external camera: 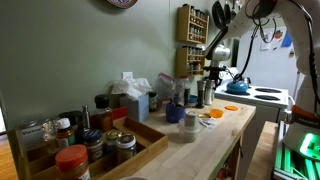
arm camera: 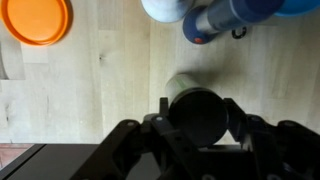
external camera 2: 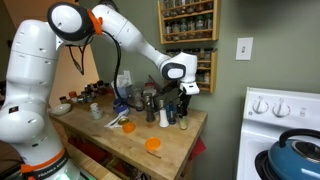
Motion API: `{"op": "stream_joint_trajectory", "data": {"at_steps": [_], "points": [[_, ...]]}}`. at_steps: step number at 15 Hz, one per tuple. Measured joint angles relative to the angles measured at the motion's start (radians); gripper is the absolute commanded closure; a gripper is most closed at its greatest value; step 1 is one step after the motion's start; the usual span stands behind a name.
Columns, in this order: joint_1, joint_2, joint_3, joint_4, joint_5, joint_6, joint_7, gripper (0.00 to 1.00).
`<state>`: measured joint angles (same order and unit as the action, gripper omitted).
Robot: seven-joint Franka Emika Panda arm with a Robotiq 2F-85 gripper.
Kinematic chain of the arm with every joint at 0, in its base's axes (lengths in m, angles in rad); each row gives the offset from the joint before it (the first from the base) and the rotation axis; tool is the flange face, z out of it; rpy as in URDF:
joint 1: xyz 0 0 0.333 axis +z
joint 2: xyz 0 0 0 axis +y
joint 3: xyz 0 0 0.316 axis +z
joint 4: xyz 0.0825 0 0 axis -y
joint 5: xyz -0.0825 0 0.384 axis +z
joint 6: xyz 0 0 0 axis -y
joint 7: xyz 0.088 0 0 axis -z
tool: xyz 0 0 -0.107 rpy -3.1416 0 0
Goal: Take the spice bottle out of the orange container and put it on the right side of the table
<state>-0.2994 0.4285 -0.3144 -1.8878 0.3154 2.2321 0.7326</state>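
Note:
My gripper (arm camera: 198, 118) is shut on the spice bottle (arm camera: 197, 110), one finger on each side of its black cap; a bit of its pale body shows beyond the cap. In both exterior views the gripper (external camera 2: 183, 100) (external camera: 211, 72) points down over the end of the light wooden table (external camera 2: 130, 152) (external camera: 215, 142) nearest the stove. The orange container (arm camera: 37, 20) lies empty on the wood, apart from the bottle; it also shows in an exterior view (external camera 2: 152, 144). I cannot tell whether the bottle rests on the wood.
A blue bottle (arm camera: 215, 18) and a white jar (arm camera: 165, 8) stand just beyond the held bottle. A white stove with a blue kettle (external camera 2: 295, 155) adjoins the table end. A spice rack (external camera 2: 188, 30) hangs on the wall. A wooden tray of jars (external camera: 100, 145) fills the other end.

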Motion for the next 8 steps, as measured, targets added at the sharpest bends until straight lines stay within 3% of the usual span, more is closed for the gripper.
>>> {"op": "stream_joint_trajectory", "data": {"at_steps": [8], "points": [[0.0,0.014,0.007,0.022,0.008,0.058,0.0,0.69]]}}
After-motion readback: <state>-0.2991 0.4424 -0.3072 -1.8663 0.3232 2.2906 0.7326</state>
